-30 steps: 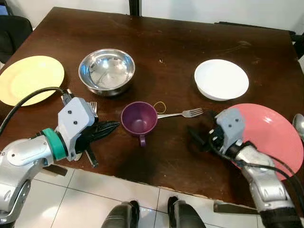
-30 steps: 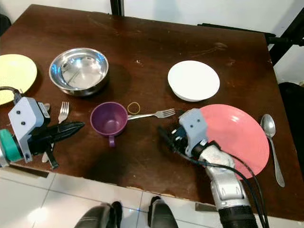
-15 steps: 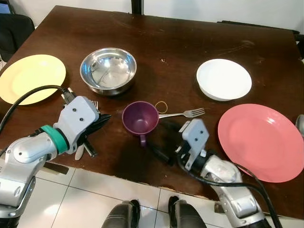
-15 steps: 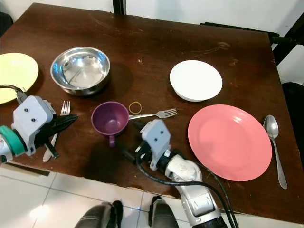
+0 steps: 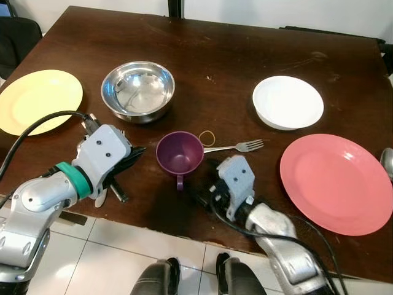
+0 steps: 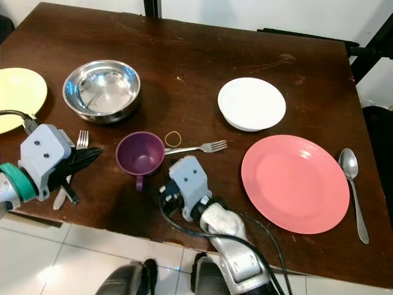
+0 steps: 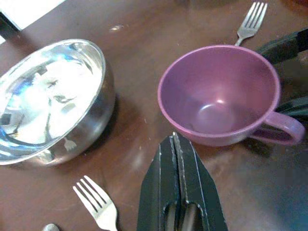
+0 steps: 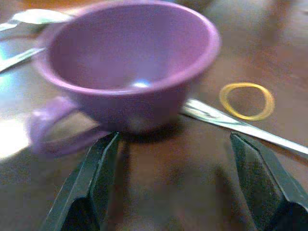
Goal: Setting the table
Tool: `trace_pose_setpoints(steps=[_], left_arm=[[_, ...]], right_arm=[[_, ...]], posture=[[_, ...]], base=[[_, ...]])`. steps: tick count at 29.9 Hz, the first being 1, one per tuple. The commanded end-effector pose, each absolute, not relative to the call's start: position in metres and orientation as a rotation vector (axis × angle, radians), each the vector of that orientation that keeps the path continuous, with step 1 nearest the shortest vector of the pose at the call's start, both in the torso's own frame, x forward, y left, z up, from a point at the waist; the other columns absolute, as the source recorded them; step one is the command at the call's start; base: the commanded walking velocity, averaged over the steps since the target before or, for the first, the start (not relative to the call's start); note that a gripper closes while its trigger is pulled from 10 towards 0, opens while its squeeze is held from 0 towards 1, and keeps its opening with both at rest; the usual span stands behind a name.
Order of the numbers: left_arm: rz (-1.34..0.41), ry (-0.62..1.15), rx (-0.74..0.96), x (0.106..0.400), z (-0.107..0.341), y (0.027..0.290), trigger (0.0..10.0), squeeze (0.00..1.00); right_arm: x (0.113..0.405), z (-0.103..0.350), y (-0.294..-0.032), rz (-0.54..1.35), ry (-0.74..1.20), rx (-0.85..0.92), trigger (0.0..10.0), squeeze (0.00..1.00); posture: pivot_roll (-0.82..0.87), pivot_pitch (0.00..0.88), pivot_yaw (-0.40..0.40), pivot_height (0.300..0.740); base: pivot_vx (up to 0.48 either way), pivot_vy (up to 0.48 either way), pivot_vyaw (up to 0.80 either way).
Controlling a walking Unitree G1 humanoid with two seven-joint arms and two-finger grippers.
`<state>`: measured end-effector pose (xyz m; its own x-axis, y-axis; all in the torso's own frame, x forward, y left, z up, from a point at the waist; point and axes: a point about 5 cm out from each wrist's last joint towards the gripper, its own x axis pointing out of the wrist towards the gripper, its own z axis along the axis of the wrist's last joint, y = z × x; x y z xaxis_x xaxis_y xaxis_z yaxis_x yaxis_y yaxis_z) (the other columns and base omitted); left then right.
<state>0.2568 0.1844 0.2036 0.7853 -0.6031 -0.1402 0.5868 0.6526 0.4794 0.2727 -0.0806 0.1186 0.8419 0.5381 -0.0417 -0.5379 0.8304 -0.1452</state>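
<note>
Dark desk: my right gripper, fingers spread, faces the purple cup just ahead; left gripper pressed together alongside.

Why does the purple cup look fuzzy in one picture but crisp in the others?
In the right wrist view the purple cup is smeared and soft, with the open black fingers sharper; that suggests motion blur or close focus. The left wrist view shows the cup crisp, with bright glare in the steel bowl. Both eye views are sharp, with soft shadows on the table.
</note>
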Motion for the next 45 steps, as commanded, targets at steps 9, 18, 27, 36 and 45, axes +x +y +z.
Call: trace_pose_setpoints(steps=[9,18,27,36,45], left_arm=[[-0.668,-0.015,0.532,0.255,0.198,0.186,10.0,0.00],[-0.669,-0.018,0.528,0.256,0.197,0.185,10.0,0.00],[-0.667,-0.016,0.528,0.255,0.196,0.185,10.0,0.00],[-0.672,-0.016,0.533,0.256,0.196,0.186,10.0,0.00],[-0.670,-0.021,0.531,0.256,0.196,0.185,10.0,0.00]], right_arm=[[0.287,0.118,-0.106,0.354,0.043,-0.087,4.5,0.00],[0.286,0.126,-0.109,0.397,-0.009,-0.095,0.0,0.00],[0.281,0.129,-0.104,0.447,-0.035,-0.087,0.0,0.00],[0.249,0.124,-0.106,0.757,0.028,-0.158,10.0,1.00],[0.248,0.127,-0.089,0.815,0.014,-0.124,10.0,1.00]], posture=[[0.02,0.188,0.081,0.740],[0.01,0.182,0.080,0.740],[0.01,0.175,0.078,0.740],[0.00,0.173,0.078,0.740],[0.01,0.170,0.080,0.740]], base=[[0.000,0.000,0.00],[0.000,0.000,0.00],[0.000,0.000,0.00],[0.000,0.000,0.00],[0.000,0.000,0.00]])
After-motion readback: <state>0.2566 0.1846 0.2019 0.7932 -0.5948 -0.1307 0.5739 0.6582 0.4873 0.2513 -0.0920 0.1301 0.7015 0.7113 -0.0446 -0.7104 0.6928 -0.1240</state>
